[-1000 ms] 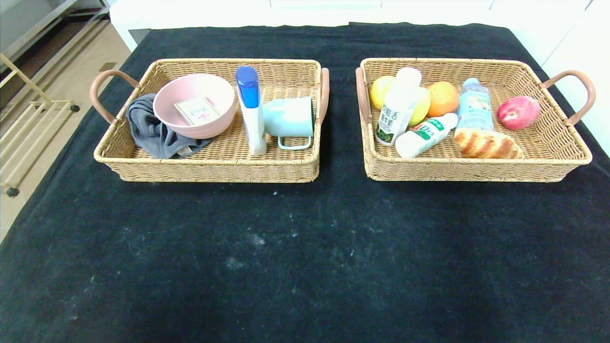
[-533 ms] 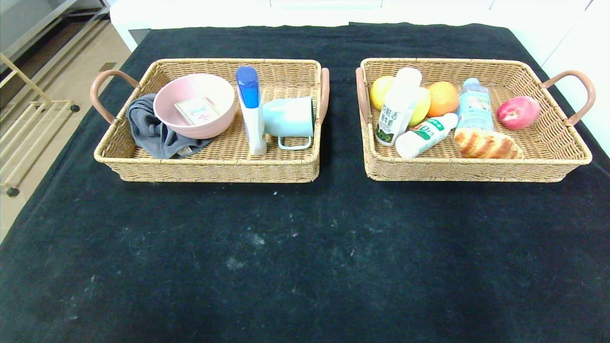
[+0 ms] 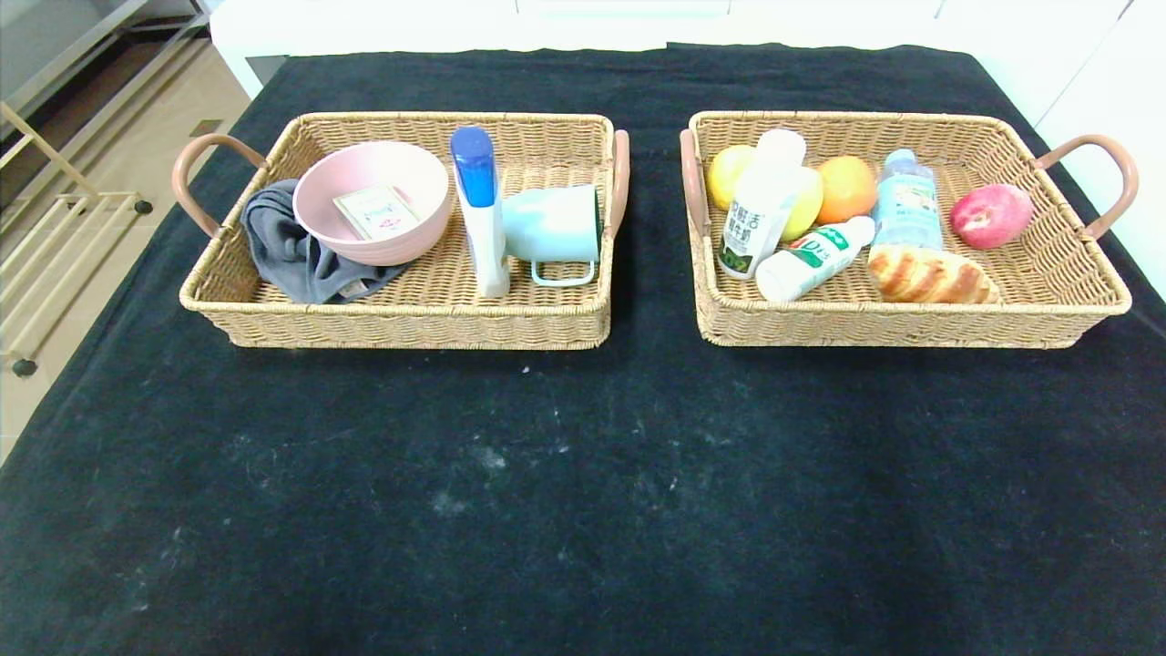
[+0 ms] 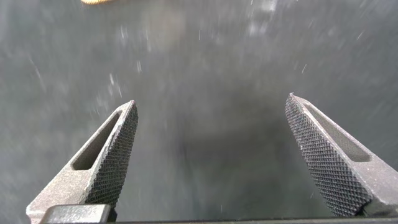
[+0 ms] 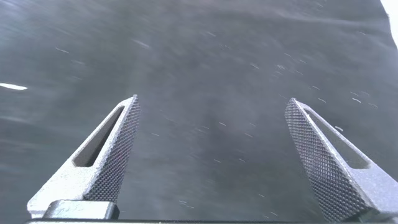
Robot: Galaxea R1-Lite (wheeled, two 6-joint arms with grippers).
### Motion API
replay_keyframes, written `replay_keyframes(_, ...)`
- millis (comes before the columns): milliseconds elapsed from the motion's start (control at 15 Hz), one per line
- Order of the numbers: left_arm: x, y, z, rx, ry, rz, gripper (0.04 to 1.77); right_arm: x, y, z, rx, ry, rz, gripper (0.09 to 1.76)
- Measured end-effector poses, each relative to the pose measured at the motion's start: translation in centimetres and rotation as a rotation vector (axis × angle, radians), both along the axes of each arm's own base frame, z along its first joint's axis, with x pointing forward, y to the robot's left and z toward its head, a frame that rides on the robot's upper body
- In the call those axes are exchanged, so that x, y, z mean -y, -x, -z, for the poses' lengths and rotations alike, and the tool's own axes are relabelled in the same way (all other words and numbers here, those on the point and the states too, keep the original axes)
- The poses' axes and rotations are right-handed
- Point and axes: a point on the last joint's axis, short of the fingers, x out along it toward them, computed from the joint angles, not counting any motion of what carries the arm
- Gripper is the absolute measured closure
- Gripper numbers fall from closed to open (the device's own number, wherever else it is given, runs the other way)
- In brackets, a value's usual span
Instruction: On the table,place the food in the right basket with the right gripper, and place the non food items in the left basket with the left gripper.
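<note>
A: Where is the food?
B: All in the right basket [image 3: 1057, 301]: a yellow fruit [image 3: 726, 173] at its far inner corner, an orange [image 3: 847, 187] beside it, a tall milk bottle [image 3: 761, 219] leaning across the yellow fruit, a small green-labelled bottle [image 3: 811, 260] lying nearer the front wall, a water bottle [image 3: 906, 205], a bread roll [image 3: 929, 278] at the front, and a red apple [image 3: 991, 215] toward the outer handle.

A: And the non-food?
B: In the left basket [image 3: 410, 319], just beside the right basket: a pink bowl [image 3: 414, 191] holding a small packet [image 3: 375, 211], a grey cloth [image 3: 287, 251] under it, a blue-capped tube [image 3: 481, 214], and a tipped pale blue mug [image 3: 551, 223].

A: The hands?
B: Left hand [image 4: 211, 109] and right hand [image 5: 212, 107] each hang over the bare black bench [image 3: 583, 501], spread wide, gripping nothing.
</note>
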Motion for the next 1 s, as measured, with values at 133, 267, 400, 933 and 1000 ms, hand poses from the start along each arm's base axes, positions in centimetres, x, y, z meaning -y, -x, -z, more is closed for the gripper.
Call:
replay_keyframes(133, -0.1, -0.2, 0.6, -0.027, 0.004, -0.044, 0.09, 0.1, -0.3, 0.7, -0.01, 0.048, 0.03, 0.15)
replay_keyframes(267, -0.2, -0.2, 0.7, -0.037, 0.006, -0.082, 0.09, 0.1, -0.3, 1.0, -0.018, 0.047, 0.03, 0.15)
replay_keyframes(400, -0.3, -0.4, 1.2, -0.045, 0.004, -0.149, 0.09, 0.1, -0.4, 1.0, -0.022, 0.014, 0.032, 0.15)
replay_keyframes(933, -0.4, -0.6, 1.7, -0.06, 0.129, -0.18, 0.09, 0.1, -0.4, 1.0, -0.021, -0.05, 0.041, 0.14)
replay_keyframes(1000, -0.4, -0.6, 1.7, -0.057, 0.131, -0.181, 0.09, 0.1, -0.4, 1.0, -0.021, -0.049, 0.04, 0.14)
